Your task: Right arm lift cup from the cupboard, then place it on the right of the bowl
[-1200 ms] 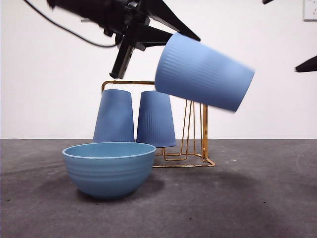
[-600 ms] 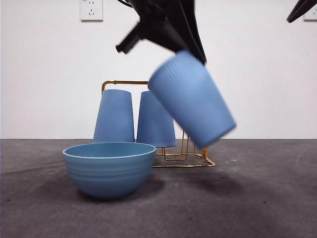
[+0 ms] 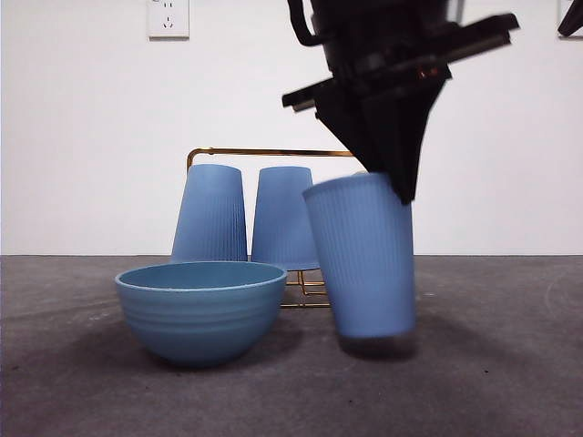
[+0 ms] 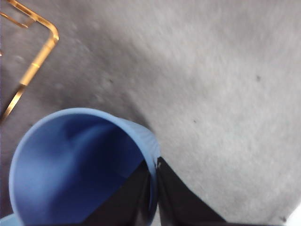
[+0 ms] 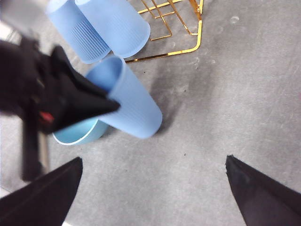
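Cup: the light blue ribbed cup [image 3: 364,259] is upright, mouth up, to the right of the bowl and near it, in front of the cupboard. Its base is still a little above the desk surface.
Left end effector: the left end effector [image 3: 401,187] comes down from above and is clamped on the cup rim, one finger inside the cup [image 4: 70,165] and one outside, as the left wrist view shows [image 4: 155,169].
Right end effector: the right end effector [image 5: 154,160] is well apart from the cup, its jaws wide apart and holding nothing.
Bowl: the teal bowl [image 3: 200,314] stands on the desk [image 3: 492,364], not touching the cup.
Cupboard: the gold wire cupboard [image 3: 264,152] stands behind the bowl.
Other cups: two cups [image 3: 210,214] [image 3: 284,218] sit on the cupboard, mouth down, side by side.
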Motion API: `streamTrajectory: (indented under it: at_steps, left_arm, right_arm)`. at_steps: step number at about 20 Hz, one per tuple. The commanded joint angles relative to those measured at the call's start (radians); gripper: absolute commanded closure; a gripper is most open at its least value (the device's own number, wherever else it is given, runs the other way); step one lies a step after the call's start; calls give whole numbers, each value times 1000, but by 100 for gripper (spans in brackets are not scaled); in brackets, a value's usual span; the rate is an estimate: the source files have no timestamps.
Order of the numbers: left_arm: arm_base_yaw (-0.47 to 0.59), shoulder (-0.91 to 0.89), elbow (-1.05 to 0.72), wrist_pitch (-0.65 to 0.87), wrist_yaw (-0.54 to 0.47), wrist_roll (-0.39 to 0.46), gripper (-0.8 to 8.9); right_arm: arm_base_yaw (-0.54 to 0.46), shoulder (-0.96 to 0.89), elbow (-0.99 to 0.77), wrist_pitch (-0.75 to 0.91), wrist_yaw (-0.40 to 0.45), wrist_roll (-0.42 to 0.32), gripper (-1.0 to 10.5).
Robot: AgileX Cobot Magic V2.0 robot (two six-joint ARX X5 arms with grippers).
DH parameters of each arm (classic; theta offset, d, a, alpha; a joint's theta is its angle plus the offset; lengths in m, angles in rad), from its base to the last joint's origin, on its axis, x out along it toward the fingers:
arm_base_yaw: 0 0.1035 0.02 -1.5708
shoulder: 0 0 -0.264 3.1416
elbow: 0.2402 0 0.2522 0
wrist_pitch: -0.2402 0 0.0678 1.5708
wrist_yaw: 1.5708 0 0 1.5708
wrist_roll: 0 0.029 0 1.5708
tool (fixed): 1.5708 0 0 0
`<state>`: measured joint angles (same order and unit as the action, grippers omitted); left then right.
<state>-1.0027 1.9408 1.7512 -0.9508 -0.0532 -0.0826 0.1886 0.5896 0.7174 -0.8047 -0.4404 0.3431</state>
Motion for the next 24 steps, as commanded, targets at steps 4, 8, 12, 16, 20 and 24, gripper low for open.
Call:
streamTrajectory:
  at_steps: [4, 8, 12, 16, 20, 24]
  left_arm:
    - [-30, 51, 25, 1, -68, 53, 797]
    - [-32, 74, 25, -3, -89, 56, 797]
    - [-37, 89, 25, -16, -93, 63, 797]
    - [-40, 89, 25, -30, -93, 64, 776]
    - [-39, 88, 32, -27, -94, 64, 477]
    - [-38, 87, 96, -64, -94, 63, 347]
  right_arm:
    - [2, 2, 18, 3, 4, -19, 455]
    - [2, 2, 18, 3, 4, -20, 455]
    - [2, 2, 18, 3, 4, -21, 455]
    - [2, 2, 18, 3, 4, -22, 455]
    - [2, 2, 18, 3, 4, -22, 455]
    - [2, 2, 18, 3, 5, -29, 455]
